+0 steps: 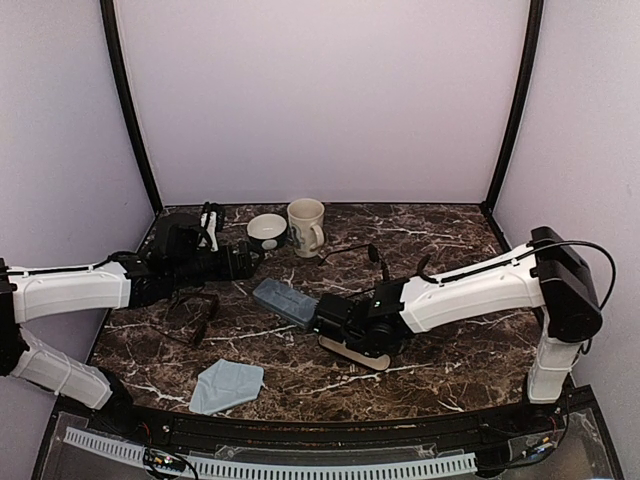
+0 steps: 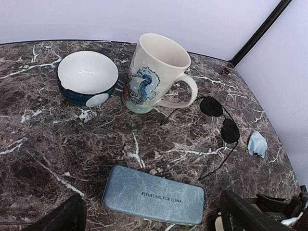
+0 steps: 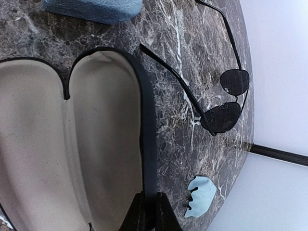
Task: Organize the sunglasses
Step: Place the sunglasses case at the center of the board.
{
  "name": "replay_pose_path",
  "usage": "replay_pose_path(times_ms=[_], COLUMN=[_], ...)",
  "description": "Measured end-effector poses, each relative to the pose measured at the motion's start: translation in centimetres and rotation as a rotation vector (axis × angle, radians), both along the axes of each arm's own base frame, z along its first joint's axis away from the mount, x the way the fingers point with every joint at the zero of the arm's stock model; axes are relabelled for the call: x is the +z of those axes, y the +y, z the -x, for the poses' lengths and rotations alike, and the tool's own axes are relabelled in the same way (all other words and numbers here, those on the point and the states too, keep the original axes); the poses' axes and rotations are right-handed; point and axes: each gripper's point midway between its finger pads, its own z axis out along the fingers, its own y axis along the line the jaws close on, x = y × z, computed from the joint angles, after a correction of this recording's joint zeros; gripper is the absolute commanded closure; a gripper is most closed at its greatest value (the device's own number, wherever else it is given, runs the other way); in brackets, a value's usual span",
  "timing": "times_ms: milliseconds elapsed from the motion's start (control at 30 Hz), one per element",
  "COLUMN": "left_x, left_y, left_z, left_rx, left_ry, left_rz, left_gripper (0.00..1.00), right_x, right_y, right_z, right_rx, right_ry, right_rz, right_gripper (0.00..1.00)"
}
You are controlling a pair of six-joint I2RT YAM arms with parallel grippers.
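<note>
my right hand point(image 3: 150, 214) is just starting to open at the rim of the open black oval case point(image 3: 72, 144), whose pale lining faces up with nothing lying in it. my left hand point(image 2: 152, 214) is spread wide and has hold of nothing. it hangs over the grey-blue hard case point(image 2: 153, 195), which lies shut on the worktop point(image 2: 57, 144).

beyond that case the wire-framed sunglasses point(image 2: 219, 120) lie just right of the seahorse mug point(image 2: 154, 72), arms unfolded, with one arm tip close to the mug's base. from my right wrist, the other slim arm ends near the black case's rim. the brown sunglasses point(image 1: 195, 315) lie on the left of the worktop, on the near side of my left forearm, well apart from both cases.

i judge the step to be letting go of the black case with my right hand while my left hand waits. to do it well i should open the right grip gently and low so the case does not tip. the hand that later fetches the wire pair should come down from above and pinch the bridge, not the thin arms, which would likely flex and slip. then i should lift clear of the mug handle before swinging over. the unfolded arms may overhang the case, so the lenses should go in first, along its long axis.
</note>
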Motion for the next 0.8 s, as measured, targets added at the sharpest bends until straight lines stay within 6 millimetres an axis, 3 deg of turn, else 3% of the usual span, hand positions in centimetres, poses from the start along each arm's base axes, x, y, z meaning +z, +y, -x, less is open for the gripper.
replay_pose_path(times_ms=[800], left_x=[-1.4], left_y=[0.4], left_z=[0.5], left_rx=[-0.007], left_ry=[0.026], left_rz=[-0.041], left_gripper=[0.01], right_x=[0.3], right_y=[1.8], right_z=[1.0], right_rx=[0.081], right_ry=[-0.02], right_rz=[-0.001], right_gripper=[0.65])
